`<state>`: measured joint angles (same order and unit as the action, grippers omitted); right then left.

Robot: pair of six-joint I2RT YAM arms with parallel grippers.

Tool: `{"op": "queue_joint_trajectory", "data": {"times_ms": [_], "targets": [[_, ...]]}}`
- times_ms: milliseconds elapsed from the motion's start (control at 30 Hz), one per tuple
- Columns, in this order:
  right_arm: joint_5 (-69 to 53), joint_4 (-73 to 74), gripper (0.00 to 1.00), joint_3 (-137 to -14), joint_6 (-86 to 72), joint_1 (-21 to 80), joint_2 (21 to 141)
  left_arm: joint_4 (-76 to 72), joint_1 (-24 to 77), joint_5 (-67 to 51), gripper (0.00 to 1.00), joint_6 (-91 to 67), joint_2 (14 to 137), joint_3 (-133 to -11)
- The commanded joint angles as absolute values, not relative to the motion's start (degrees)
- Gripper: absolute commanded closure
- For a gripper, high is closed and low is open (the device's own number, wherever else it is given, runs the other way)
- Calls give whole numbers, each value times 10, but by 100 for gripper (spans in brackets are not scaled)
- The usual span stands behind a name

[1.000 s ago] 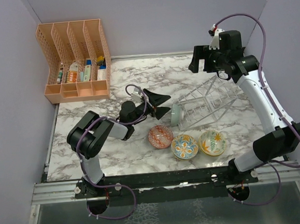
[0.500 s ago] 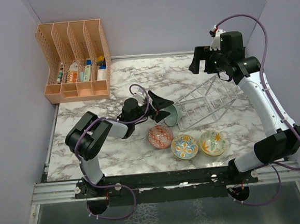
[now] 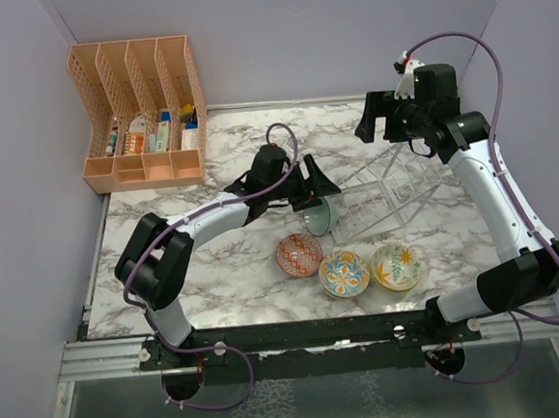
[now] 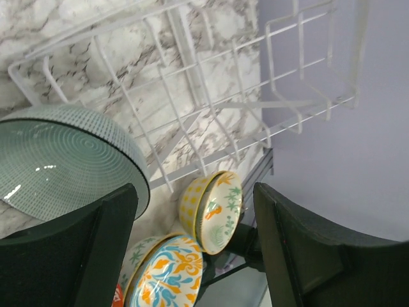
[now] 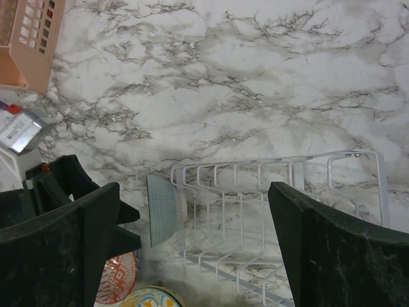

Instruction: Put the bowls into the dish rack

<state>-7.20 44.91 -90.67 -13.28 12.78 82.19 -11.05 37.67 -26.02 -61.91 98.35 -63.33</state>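
Marble counter [image 3: 168,266], purple walls [image 3: 295,33]. We see the teal bowl [image 4: 57,160] on edge at the dish rack [image 3: 384,189] end, mid-counter. Beside it the left gripper [image 4: 195,192], above it the right gripper [image 5: 193,188], both spread, empty.

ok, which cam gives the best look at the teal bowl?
Left wrist: the teal bowl is large at the left, ribbed inside and rim clear, by the dish rack. Right wrist shows it edge-on; top external shows it small, beside the left fingers.
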Motion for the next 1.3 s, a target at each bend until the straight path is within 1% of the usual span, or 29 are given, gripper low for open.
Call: {"op": "queue_joint_trajectory", "data": {"times_ms": [0, 33, 333, 567, 667, 767, 833, 867, 933, 967, 1267], "targets": [[-74, 432, 0, -907, -133, 121, 809, 7, 397, -241, 27, -567, 1017, -663], [-74, 432, 0, -907, -133, 120, 808, 11, 399, -241, 28, -567, 1020, -662], [-78, 426, 0, -890, -134, 114, 801, 39, 411, -228, 48, -548, 1059, -702], [-82, 424, 0, -882, -135, 113, 799, 21, 422, -215, 49, -555, 1080, -722], [-82, 424, 0, -883, -136, 113, 799, 20, 424, -214, 58, -556, 1092, -730], [-81, 425, 0, -886, -135, 113, 799, 20, 425, -211, 71, -556, 1094, -727], [-79, 425, 0, -887, -135, 113, 798, 23, 425, -207, 77, -552, 1093, -727], [-78, 426, 0, -887, -134, 113, 797, 25, 425, -205, 81, -549, 1093, -728], [-76, 426, 0, -888, -135, 113, 796, 28, 425, -203, 95, -547, 1093, -728], [-74, 426, 0, -888, -136, 113, 796, 30, 425, -202, 100, -546, 1092, -728], [-68, 431, 1, -900, -136, 113, 798, 51, 422, -208, 100, -549, 1033, -734]]}}
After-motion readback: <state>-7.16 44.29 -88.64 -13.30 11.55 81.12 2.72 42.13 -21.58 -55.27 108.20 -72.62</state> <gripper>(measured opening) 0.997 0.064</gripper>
